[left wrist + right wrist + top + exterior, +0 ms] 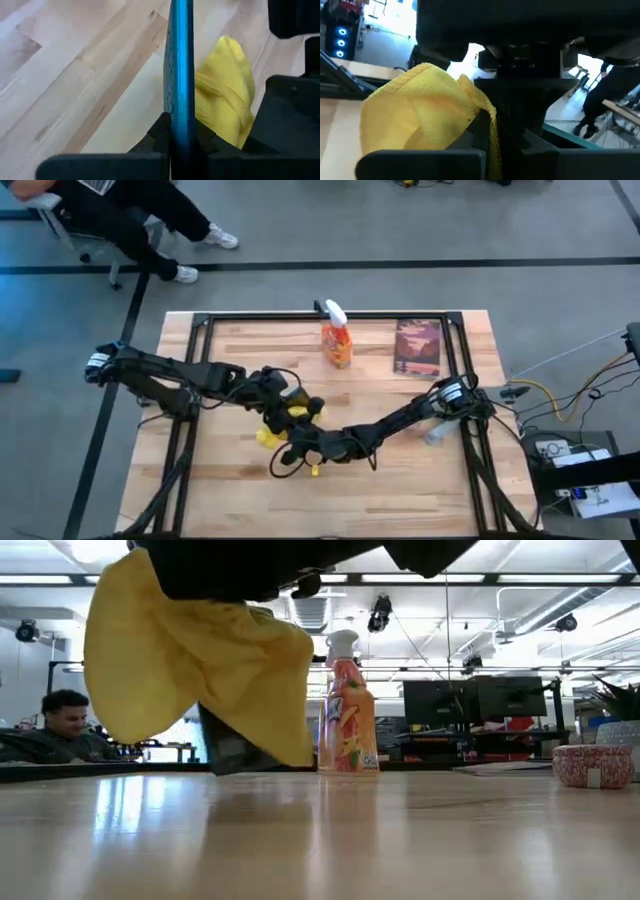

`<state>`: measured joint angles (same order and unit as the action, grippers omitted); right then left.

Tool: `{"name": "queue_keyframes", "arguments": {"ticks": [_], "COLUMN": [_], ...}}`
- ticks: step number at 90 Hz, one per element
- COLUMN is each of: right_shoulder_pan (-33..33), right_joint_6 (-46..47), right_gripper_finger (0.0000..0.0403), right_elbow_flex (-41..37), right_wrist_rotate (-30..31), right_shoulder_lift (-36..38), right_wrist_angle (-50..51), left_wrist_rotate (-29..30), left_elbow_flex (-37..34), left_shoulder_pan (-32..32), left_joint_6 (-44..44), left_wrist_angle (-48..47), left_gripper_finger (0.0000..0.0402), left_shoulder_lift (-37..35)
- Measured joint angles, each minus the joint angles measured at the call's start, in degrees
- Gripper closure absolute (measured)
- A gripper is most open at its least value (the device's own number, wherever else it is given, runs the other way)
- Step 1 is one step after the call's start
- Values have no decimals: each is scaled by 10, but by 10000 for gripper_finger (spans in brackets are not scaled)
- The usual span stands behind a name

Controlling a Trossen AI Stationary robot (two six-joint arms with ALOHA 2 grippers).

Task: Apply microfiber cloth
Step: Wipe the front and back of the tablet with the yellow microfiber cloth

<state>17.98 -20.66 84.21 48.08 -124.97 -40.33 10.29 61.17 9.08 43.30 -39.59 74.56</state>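
- Our right gripper (pixel 300 442) pinches the bright yellow soft microfiber cloth (pixel 195 665), which hangs above the wooden table (pixel 420 480).
- Our left gripper (pixel 285 395) clamps a thin dark tablet (pixel 180 75) on its edge.
- We judge wiping is just beginning; contact is unclear.

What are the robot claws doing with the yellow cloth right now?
Left claw shut on the tablet, edge-on. Right claw shut on the microfiber cloth, lifted off the table. Spray bottle stands apart, nothing blocking.
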Motion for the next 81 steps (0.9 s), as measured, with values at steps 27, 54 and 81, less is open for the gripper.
{"name": "queue_keyframes", "arguments": {"ticks": [27,54,81], "right_shoulder_pan": [3,19,24], "right_joint_6": [123,147,78], "right_gripper_finger": [403,403,403], "right_elbow_flex": [-9,-11,-10], "right_wrist_rotate": [28,30,107], "right_shoulder_lift": [2,0,7], "right_wrist_angle": [186,315,343], "left_wrist_rotate": [6,-25,-36], "left_elbow_flex": [10,11,5], "left_shoulder_pan": [0,1,12], "left_joint_6": [-23,-21,-23], "left_wrist_angle": [1,-44,-84], "left_gripper_finger": [392,392,392], "left_shoulder_lift": [-21,-69,-93]}}
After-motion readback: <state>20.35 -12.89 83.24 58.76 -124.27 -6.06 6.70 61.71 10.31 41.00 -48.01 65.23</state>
